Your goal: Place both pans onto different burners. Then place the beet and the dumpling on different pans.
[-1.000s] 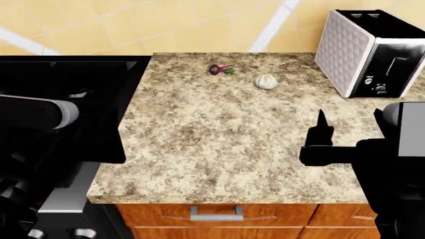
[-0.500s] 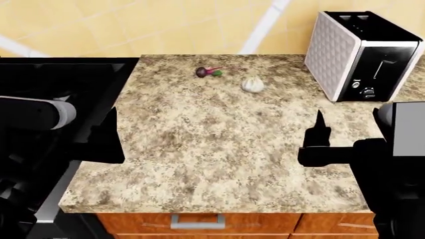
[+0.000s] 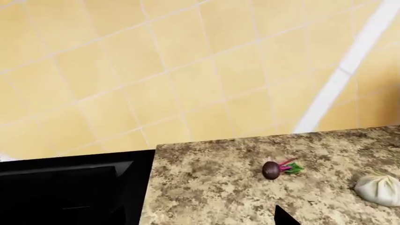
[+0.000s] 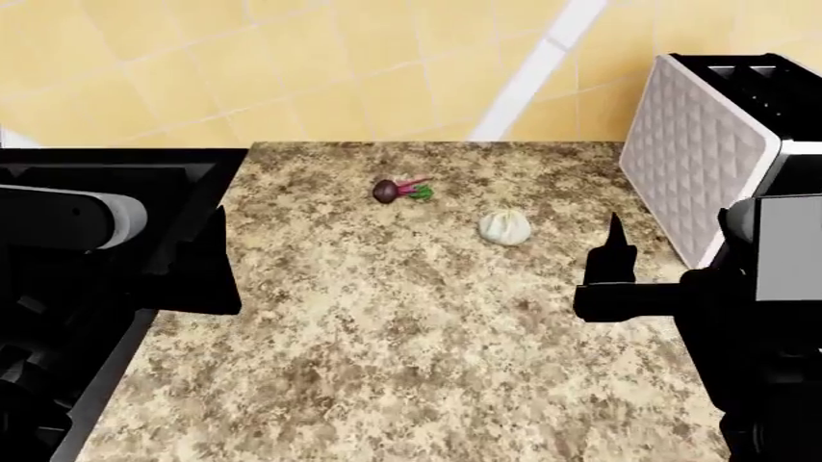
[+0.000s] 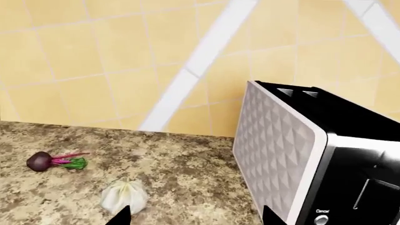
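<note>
Your beet (image 4: 385,191) and dumpling (image 4: 503,228) lie untouched on the far tabletop (image 4: 385,366), with no pans in view. Your right hand (image 5: 190,216) is wide and empty; I cannot tell the left hand's (image 4: 212,260) state.

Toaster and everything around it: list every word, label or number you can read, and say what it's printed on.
"Cancel": small white print on the black front panel of the toaster, by a control at the lower edge of the right wrist view.
Nothing else is legible: the beet, dumpling and countertop carry no text.
</note>
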You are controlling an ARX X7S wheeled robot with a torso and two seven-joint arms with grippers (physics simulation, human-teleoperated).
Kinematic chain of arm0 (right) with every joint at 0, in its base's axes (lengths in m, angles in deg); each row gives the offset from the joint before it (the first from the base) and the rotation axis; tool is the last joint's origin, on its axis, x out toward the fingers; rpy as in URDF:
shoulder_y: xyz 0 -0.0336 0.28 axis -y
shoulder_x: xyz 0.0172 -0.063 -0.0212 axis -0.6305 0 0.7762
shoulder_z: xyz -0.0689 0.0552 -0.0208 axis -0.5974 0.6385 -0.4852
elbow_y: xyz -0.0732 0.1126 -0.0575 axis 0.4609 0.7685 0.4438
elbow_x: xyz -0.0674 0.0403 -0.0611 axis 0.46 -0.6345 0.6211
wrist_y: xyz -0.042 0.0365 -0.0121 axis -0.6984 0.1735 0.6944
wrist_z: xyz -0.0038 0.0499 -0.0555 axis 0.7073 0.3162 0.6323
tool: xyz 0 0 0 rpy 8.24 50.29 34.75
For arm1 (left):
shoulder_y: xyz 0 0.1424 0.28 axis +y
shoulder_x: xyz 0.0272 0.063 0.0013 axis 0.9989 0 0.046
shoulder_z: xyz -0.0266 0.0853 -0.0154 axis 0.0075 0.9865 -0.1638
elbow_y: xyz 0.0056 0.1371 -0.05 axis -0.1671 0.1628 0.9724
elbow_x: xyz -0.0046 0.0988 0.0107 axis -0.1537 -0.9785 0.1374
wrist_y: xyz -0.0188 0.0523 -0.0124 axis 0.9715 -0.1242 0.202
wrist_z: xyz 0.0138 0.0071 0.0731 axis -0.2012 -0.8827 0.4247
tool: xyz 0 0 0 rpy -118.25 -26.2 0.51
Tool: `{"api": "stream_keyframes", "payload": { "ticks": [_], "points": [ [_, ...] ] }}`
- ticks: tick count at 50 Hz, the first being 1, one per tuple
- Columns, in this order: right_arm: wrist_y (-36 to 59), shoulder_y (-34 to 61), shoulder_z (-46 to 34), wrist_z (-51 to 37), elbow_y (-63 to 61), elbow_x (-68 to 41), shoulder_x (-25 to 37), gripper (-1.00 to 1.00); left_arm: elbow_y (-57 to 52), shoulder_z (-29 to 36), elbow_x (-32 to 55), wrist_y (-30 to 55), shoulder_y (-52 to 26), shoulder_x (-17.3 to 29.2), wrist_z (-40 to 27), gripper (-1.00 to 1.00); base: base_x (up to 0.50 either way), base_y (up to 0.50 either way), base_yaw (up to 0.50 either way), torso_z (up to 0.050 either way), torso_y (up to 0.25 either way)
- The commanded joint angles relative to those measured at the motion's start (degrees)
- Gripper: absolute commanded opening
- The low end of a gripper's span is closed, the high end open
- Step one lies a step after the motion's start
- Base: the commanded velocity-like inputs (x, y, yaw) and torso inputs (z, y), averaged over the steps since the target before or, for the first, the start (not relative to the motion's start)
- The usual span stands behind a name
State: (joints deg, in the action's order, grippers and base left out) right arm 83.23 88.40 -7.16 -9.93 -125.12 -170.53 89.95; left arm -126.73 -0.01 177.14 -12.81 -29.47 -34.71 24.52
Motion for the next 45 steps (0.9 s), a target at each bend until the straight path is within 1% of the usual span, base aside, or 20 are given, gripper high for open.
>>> {"api": "stream_keyframes", "payload": {
  "ticks": [1, 6, 12, 17, 23, 33, 40, 41, 45],
  "points": [
    [-0.2, -0.1, -0.2, 0.1, 0.0, 0.0, -0.1, 1.0, 0.0, 0.3, -0.1, -0.3, -0.1, 0.1, 0.0, 1.0, 0.48, 0.0, 0.0, 0.0, 0.0],
    [-0.3, -0.4, -0.2, 0.1, 0.1, 0.4, 0.0, 1.0, 0.0, 0.3, -0.4, -0.5, 0.3, 0.1, 0.2, 1.0, 0.48, 0.0, 0.0, 0.0, 0.002],
    [0.6, 0.9, -1.2, -0.8, 0.7, -0.9, 0.0, 1.0, -0.1, 0.4, -0.4, -0.6, 0.2, 0.2, 0.1, 1.0, 0.04, 0.0, 0.0, 0.0, 0.002],
    [2.9, 4.9, -3.4, -2.7, 1.9, -3.7, -0.5, 1.0, -0.1, 0.5, -0.1, -0.7, 0.0, 0.3, 0.0, 1.0, 0.0, 0.0, 0.0, 0.0, 0.0],
    [6.3, 11.3, -7.3, -2.6, 5.7, -3.7, -3.4, 1.0, -0.4, 0.7, -0.2, -0.9, -0.2, 0.3, 0.2, 1.0, 0.0, 0.0, 0.0, 0.0, 0.0],
    [10.6, 21.6, -13.8, 2.8, 13.3, 1.3, -10.9, 1.0, 0.2, 1.7, -1.5, -1.0, -0.9, -0.3, 1.2, 1.0, 0.0, 0.0, 0.0, 0.0, 0.0],
    [10.5, 24.7, -18.0, 9.3, 19.0, 8.7, -15.1, 1.0, 0.6, 2.1, -1.9, -1.2, -1.1, -0.6, 1.6, 1.0, 0.0, 0.0, 0.0, 0.0, 0.0],
    [10.3, 25.0, -18.6, 10.2, 19.9, 9.6, -15.7, 1.0, 0.9, 2.3, -0.8, -1.0, -2.1, -0.3, 0.8, 1.0, 0.0, 0.0, 0.0, 0.0, 0.0],
    [9.6, 26.0, -20.6, 13.1, 22.6, 12.8, -17.7, 1.0, 0.7, 2.2, -2.0, -1.4, -1.0, -0.6, 1.6, 1.0, 0.0, 0.0, 0.0, 0.0, 0.0]
  ]
}}
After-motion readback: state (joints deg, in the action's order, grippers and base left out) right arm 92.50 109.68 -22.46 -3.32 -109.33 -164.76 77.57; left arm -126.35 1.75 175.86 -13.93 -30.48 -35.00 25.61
